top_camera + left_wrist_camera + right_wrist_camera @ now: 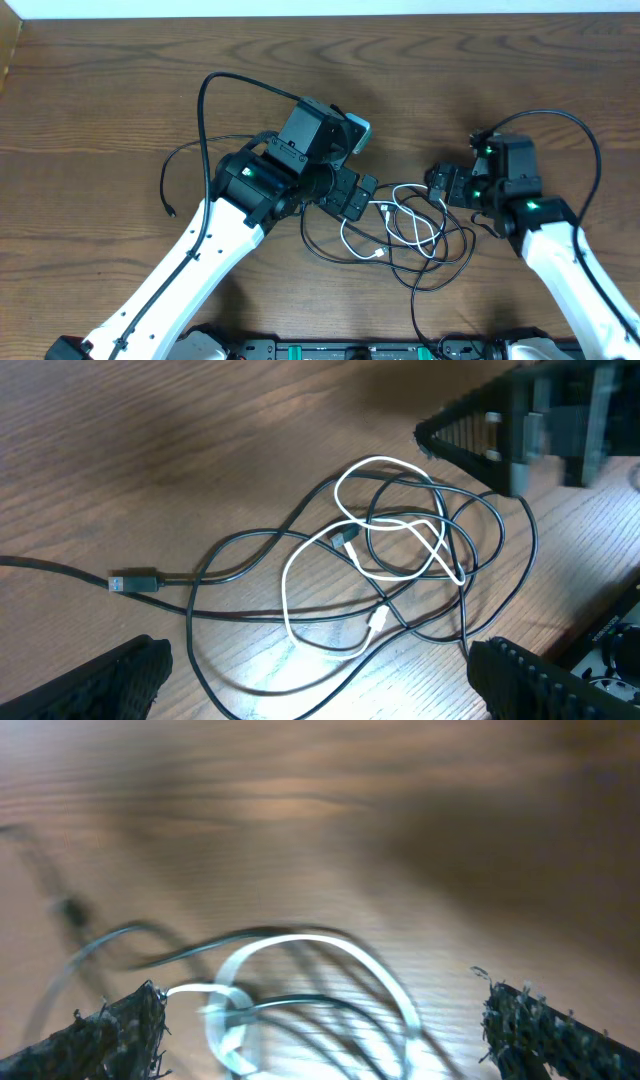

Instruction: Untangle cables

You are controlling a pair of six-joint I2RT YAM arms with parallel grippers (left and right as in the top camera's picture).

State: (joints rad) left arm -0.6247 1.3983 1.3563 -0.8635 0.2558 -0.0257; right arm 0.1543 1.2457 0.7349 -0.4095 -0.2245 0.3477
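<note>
White cable (pixel 385 459) and black cable (pixel 140 581) lie tangled between the wide-spread left hand (pixel 325 675) and right hand (pixel 320 1025)

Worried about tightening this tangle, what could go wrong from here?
The white cable crosses the black cable several times, so pulling either one could tighten the knot. The left hand and right hand are open beside the pile; closing could pinch both cords together. The right wrist view is blurred, so aim may be off.
</note>
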